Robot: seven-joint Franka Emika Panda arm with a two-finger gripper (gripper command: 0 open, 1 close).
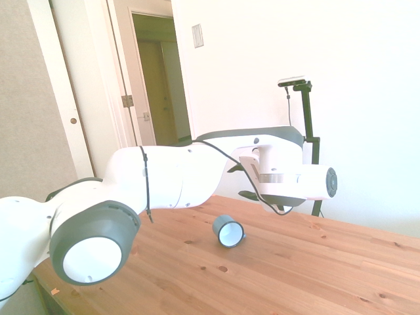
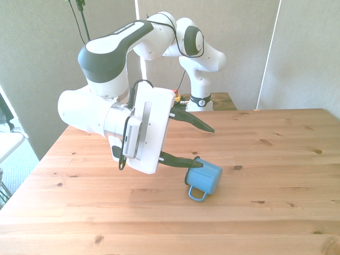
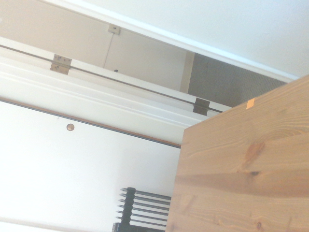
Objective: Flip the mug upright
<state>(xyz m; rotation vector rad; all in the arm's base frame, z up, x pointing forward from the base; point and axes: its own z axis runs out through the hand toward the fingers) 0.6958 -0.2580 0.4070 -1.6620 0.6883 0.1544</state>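
The light-blue mug (image 2: pixel 204 178) lies on its side near the middle of the wooden table (image 2: pixel 281 159). Its loop handle (image 2: pixel 196 195) rests against the wood and its mouth faces the front view's left. In the side view the mug (image 1: pixel 228 231) shows its white inside, with nothing in it. My gripper (image 2: pixel 206 149) is turned sideways and open, one dark finger (image 2: pixel 199 125) high and the other finger (image 2: pixel 183 161) low, its tip well above the mug. That tip does not touch the rim. The wrist view does not show the mug.
My arm's big elbow joints (image 1: pixel 92 246) hang over the table's near left corner in the side view. The robot's base (image 2: pixel 201 98) stands at the far edge. The wrist view shows the table's edge (image 3: pixel 193 159), a door and a wall.
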